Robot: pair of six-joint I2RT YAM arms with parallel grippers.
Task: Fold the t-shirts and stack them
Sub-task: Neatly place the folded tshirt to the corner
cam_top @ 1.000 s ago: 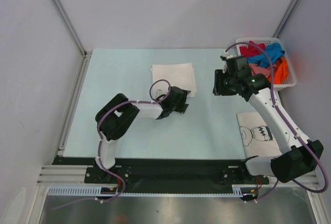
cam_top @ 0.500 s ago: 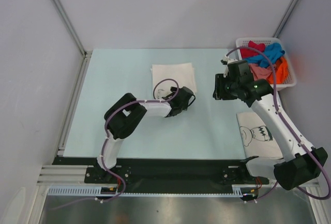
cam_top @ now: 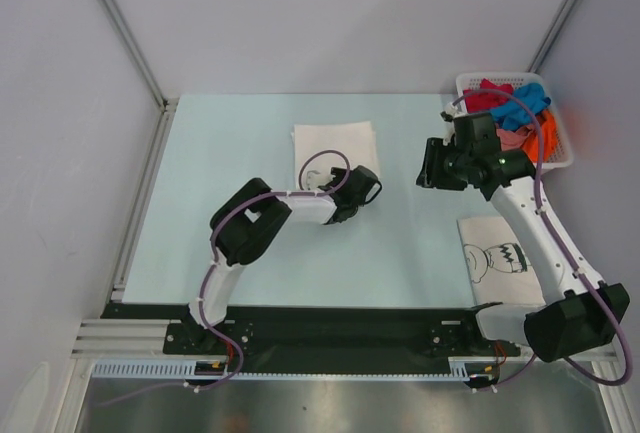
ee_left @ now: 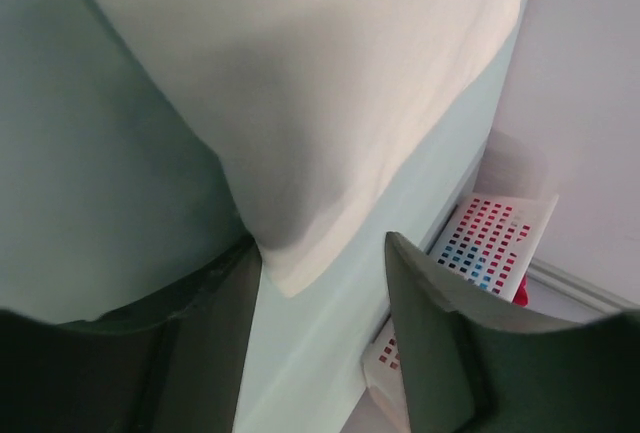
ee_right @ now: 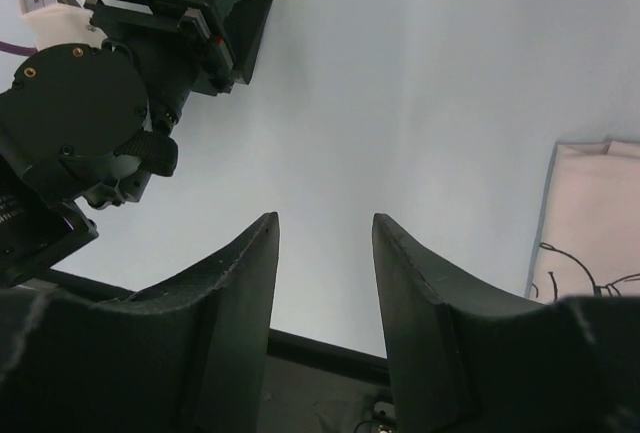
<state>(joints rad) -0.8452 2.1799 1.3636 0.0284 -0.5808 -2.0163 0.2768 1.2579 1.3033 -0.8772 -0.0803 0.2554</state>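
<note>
A plain white folded t-shirt [cam_top: 335, 143] lies at mid-table. My left gripper [cam_top: 366, 189] hovers low at its near right corner. In the left wrist view the white t-shirt [ee_left: 330, 83] fills the top, and its corner points into the gap of the left gripper [ee_left: 322, 253], which is open and grips nothing. A white t-shirt with black cartoon print [cam_top: 498, 258] lies flat at the near right. My right gripper [cam_top: 430, 165] hangs open and empty above bare table; in its own view the right gripper [ee_right: 325, 223] has the printed t-shirt [ee_right: 590, 213] to its right.
A white lattice basket [cam_top: 566, 143] at the back right holds red, blue, pink and orange t-shirts [cam_top: 515, 108]. The basket [ee_left: 495, 238] also shows past the left fingers. The left arm's body [ee_right: 90, 113] fills the upper left of the right wrist view. Walls enclose the table.
My left gripper shifted only slightly at the white t-shirt's near right corner, and its jaws narrowed. The right gripper barely moved.
</note>
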